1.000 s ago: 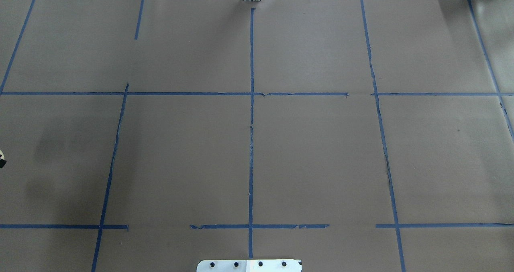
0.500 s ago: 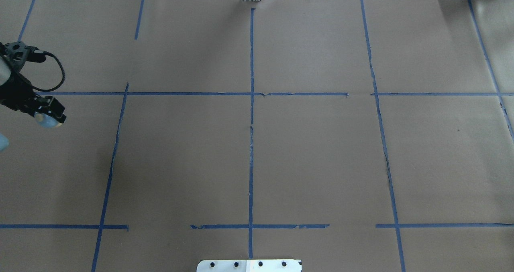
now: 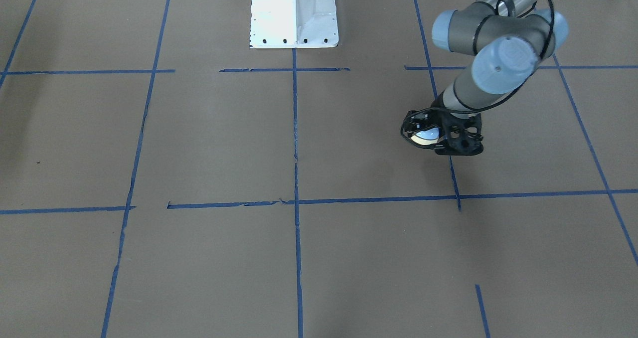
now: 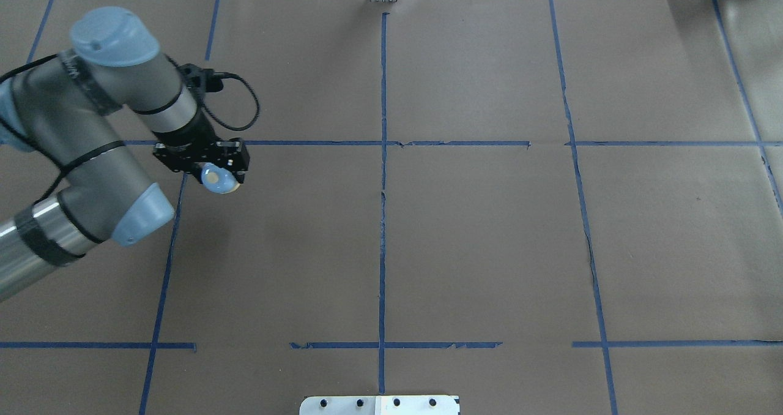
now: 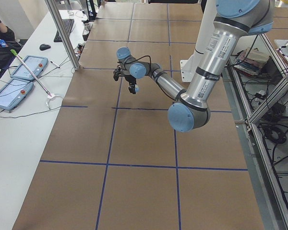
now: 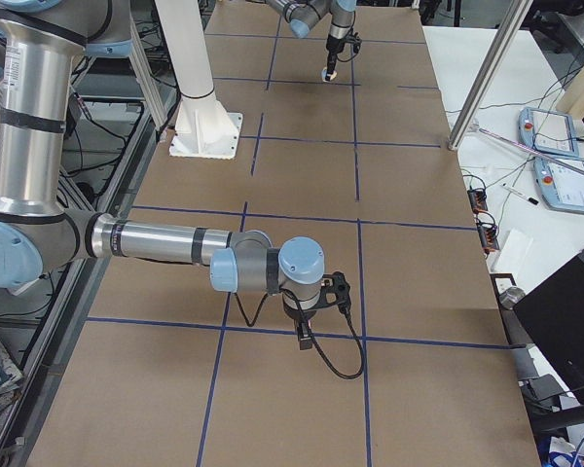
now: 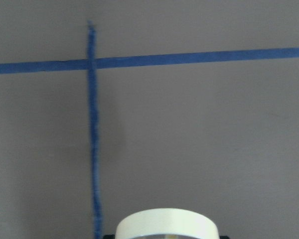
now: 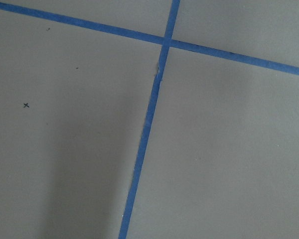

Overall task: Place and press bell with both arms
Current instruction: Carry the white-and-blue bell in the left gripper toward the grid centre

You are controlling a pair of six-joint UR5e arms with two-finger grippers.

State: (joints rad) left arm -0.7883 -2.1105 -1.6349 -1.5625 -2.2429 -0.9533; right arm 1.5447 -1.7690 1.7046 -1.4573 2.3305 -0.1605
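Note:
My left gripper (image 4: 211, 161) is shut on the light-blue bell (image 4: 219, 180) and holds it just above the brown table, beside a blue tape line. The front-facing view shows the bell (image 3: 427, 135) between the black fingers of the left gripper (image 3: 443, 137). The left wrist view shows only the bell's cream ring (image 7: 167, 226) at its bottom edge. The exterior left view shows the left gripper (image 5: 131, 82) as well. My right gripper (image 6: 303, 334) shows only in the exterior right view, low over the table near a tape crossing, and I cannot tell whether it is open or shut.
The white pedestal (image 3: 294, 14) stands at the robot's side of the table. Blue tape lines (image 4: 383, 219) divide the brown paper into squares. A side desk with tablets (image 5: 24, 67) and a metal post (image 5: 62, 33) stand past the far edge.
My left arm has swung in from the view's left edge toward the right, carrying the bell further onto the table.

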